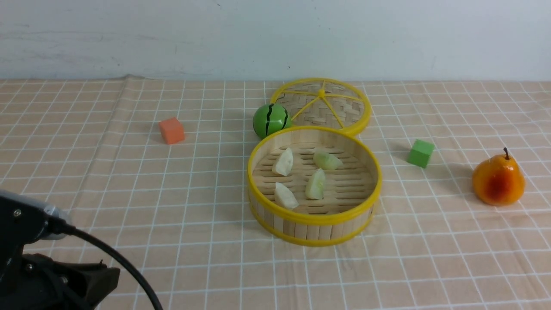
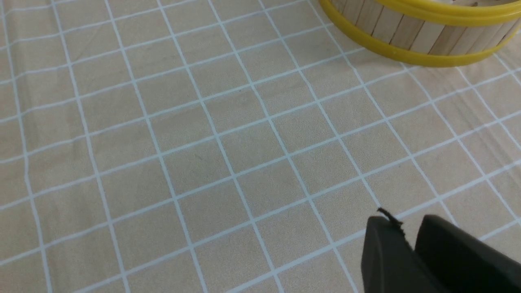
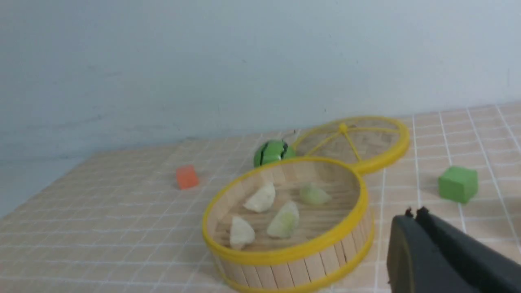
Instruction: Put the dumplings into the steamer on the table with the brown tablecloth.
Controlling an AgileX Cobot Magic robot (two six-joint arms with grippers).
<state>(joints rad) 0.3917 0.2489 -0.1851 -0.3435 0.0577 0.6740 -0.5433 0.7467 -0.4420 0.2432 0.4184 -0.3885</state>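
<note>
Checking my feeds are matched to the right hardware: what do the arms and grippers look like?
Left arm: black housing with small screws, a silver-grey cylindrical part, and a thick black cable looping off it. Left gripper and right gripper: matte black, blunt wedge-shaped fingers with small ragged nubs at the tips. No markings visible.

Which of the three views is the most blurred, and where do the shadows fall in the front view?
Right wrist view: the softest, the steamer and dumplings smeared. Left wrist view: sharp grid lines on the tablecloth. Front view: clear, even light, with faint shadows to the left of the pear and the green cube.
</note>
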